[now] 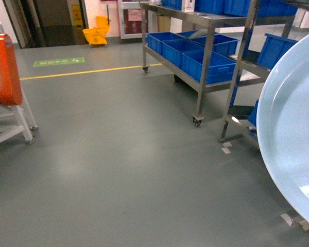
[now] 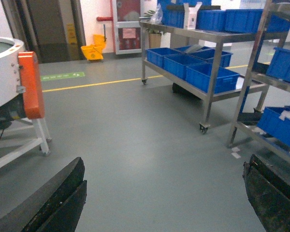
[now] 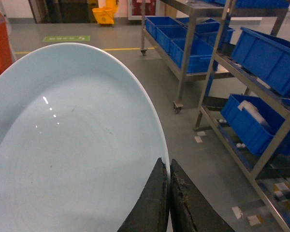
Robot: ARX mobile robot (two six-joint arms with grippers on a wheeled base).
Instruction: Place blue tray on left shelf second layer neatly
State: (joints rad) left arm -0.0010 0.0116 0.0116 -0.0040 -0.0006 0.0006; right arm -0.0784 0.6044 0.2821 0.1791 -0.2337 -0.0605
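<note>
The pale blue tray [image 1: 293, 128] fills the right edge of the head view, held up off the floor and tilted. In the right wrist view the blue tray [image 3: 72, 145] is a wide glossy oval, and my right gripper [image 3: 168, 166] is shut on its right rim, one finger on each side. My left gripper [image 2: 164, 166] is open over bare floor with nothing between its fingers. The left shelf [image 1: 208, 67], a wheeled steel rack, stands ahead to the right, apart from the tray. Deep blue crates [image 1: 206, 64] sit on its lower tier and more on the tier above.
A second steel rack [image 1: 242, 77] with blue crates [image 3: 263, 53] stands close on the right. An orange and white machine [image 1: 5, 72] is at the left. A yellow mop bucket [image 1: 96, 35] and a yellow floor line [image 1: 87, 71] lie farther back. Grey floor [image 1: 118, 164] stretches between.
</note>
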